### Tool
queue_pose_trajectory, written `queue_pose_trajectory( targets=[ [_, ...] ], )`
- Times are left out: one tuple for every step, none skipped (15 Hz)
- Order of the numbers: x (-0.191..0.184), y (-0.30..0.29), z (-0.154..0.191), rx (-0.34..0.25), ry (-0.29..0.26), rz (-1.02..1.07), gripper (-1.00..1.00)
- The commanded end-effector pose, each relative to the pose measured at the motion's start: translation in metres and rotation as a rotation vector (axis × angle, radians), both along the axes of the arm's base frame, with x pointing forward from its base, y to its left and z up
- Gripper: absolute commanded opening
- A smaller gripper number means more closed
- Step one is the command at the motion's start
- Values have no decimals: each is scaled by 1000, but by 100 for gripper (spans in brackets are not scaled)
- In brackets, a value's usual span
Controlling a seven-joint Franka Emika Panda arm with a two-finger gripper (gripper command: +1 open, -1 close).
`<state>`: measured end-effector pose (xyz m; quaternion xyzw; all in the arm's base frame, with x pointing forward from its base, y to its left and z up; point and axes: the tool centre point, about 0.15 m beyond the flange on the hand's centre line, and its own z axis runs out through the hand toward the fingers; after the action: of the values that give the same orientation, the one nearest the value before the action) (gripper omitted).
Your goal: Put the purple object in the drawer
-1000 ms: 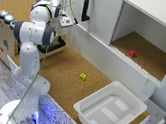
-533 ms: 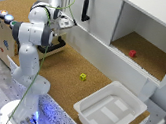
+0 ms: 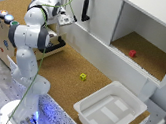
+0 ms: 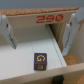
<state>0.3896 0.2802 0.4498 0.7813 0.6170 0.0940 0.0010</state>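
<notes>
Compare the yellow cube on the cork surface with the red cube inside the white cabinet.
Colour: the yellow cube is yellow with darker markings; the red cube looks plain red. Place: the yellow cube sits on the open cork surface near the white tub; the red cube sits inside the open cabinet compartment. Exposure: nothing is over the yellow cube; the red cube is walled in. Both are small cubes resting on cork, untouched by the gripper.

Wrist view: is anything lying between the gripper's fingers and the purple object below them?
Nothing. In the wrist view the purple object sits alone on the pale drawer floor, the open gripper above it, the stretch between bare.
</notes>
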Motion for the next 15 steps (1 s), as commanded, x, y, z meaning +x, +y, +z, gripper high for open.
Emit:
queue_pose_trajectory(
  targets=[
    [-2, -65, 47, 107, -34, -175, 100],
    [3, -77, 48, 113, -34, -241, 100],
    [9, -90, 48, 112, -24, -315, 100],
    [13, -106, 46, 108, -24, -388, 100],
    [18, -124, 44, 102, -19, -474, 100],
    [22, -141, 40, 94, -18, -534, 100],
    [27, -160, 36, 78, -20, -603, 100],
    [32, -176, 32, 65, -22, -657, 100],
    [39, -196, 29, 57, -20, -724, 100],
    [51, -217, 27, 53, -9, -809, 100],
    [62, -239, 25, 53, -20, -881, 100],
    [77, -265, 24, 57, -33, -956, 100],
    [91, -289, 24, 66, -40, -1022, 100],
    [105, -312, 25, 80, -48, -1076, 100],
    [119, -332, 27, 97, -47, -1128, 100]
  ],
)
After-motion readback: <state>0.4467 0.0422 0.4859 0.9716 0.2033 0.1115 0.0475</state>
